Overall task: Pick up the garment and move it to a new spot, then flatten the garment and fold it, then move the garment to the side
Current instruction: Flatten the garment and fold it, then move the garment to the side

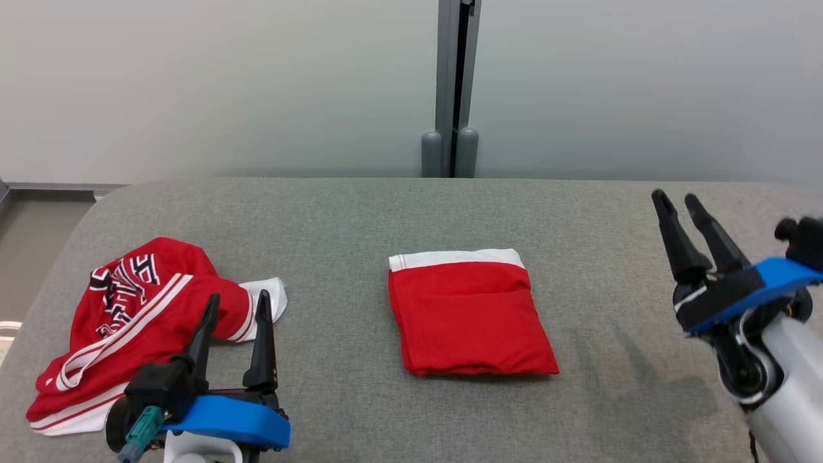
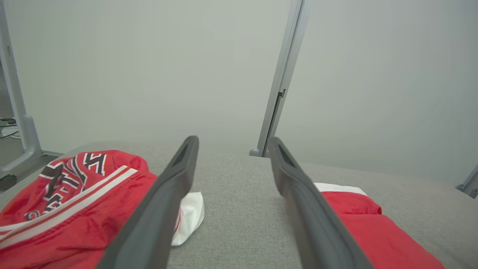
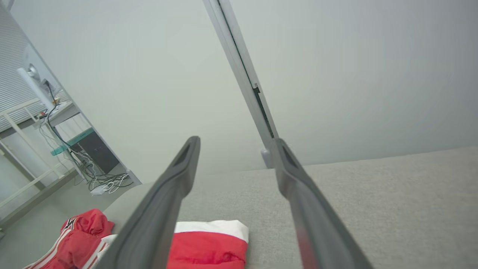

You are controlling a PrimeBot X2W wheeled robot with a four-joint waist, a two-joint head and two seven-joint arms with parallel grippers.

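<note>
Both arms hung above the table, left pincer at 8 o'clock and right pincer at 3 o'clock, each spread wide and empty, with the folded red garment lying flat at centre, while the left pincer's fingers hid part of the crumpled jersey, its lettering unreadable.

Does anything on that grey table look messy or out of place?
Yes: the crumpled jersey at the left of the table lies in a heap, unlike the folded garment, a neat rectangle in the middle. Nothing looks spilled or damaged.

Left jaws hide part of crumpled jersey (lettering unreadable).
</note>
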